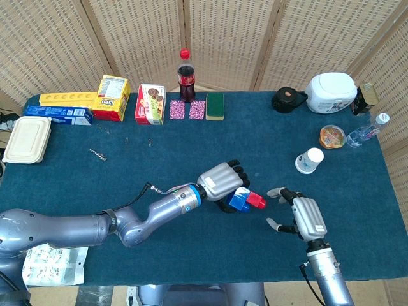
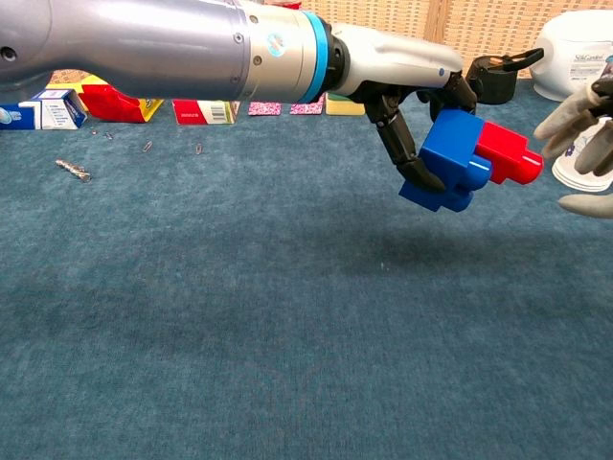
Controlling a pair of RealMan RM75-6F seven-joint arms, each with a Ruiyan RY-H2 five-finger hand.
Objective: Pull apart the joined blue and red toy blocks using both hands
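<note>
My left hand (image 1: 222, 182) (image 2: 407, 86) grips the blue block (image 1: 239, 200) (image 2: 449, 158) above the table, fingers wrapped over it. The red block (image 1: 256, 201) (image 2: 510, 155) is still joined to the blue one and sticks out to the right, free of any finger. My right hand (image 1: 301, 214) (image 2: 584, 129) is open, fingers spread, just right of the red block with a small gap between them. In the chest view only its fingertips show at the right edge.
A white paper cup (image 1: 310, 160) stands behind the right hand. Along the back are a cola bottle (image 1: 185, 77), snack boxes (image 1: 150, 103), a sponge (image 1: 215, 106), a black lid (image 1: 288, 100) and a white appliance (image 1: 330, 92). A white lunchbox (image 1: 28, 138) lies far left.
</note>
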